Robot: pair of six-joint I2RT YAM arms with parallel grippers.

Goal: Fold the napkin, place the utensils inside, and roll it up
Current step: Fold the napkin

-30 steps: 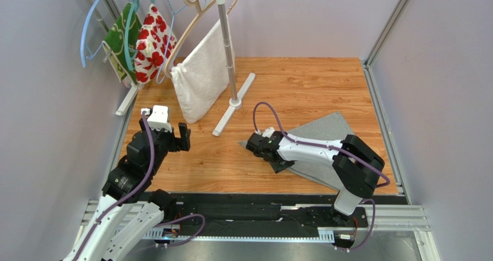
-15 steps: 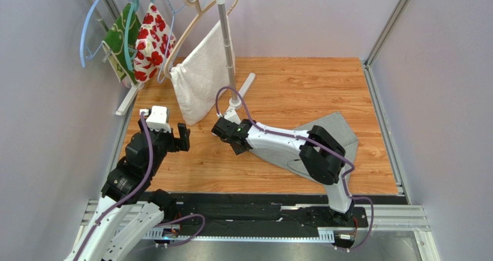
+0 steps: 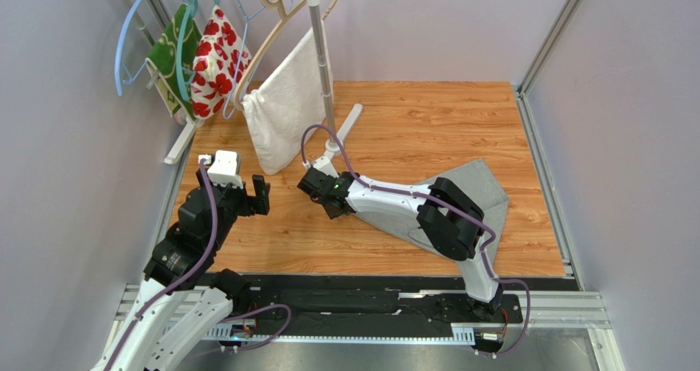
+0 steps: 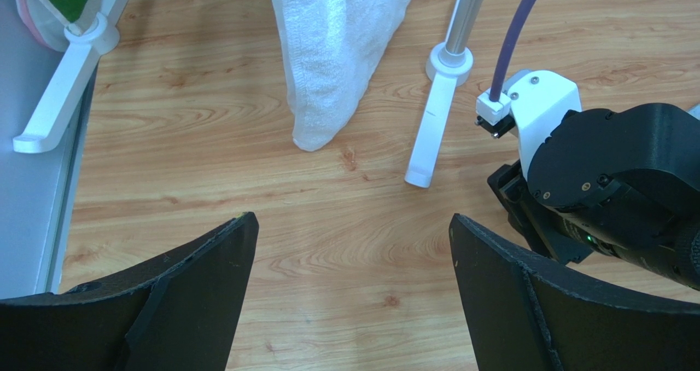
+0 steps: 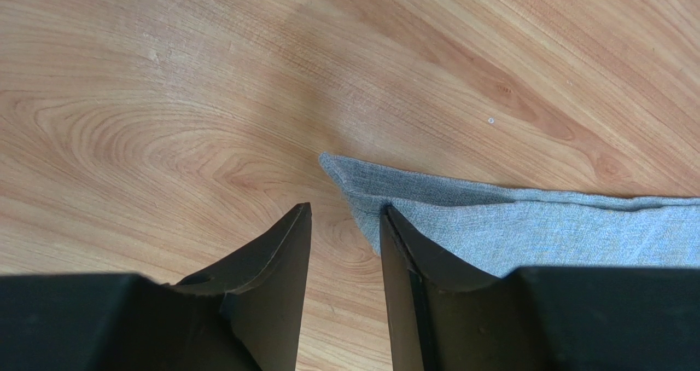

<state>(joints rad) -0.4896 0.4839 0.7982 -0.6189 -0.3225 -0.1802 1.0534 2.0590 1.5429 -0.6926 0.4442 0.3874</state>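
The right gripper (image 5: 343, 215) has swung left to the folded corner of the napkin (image 5: 509, 223), jaws parted and empty, seemingly having laid that fold, while the left gripper (image 4: 352, 223) waits wide open left of the napkin.

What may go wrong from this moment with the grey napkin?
1. The napkin corner lies beside the right gripper, not clearly between its fingers; closing may miss it.
2. The rack foot stands close to that gripper; a move further left may hit it.
3. The right arm reaches across the napkin; lowering may drag it.
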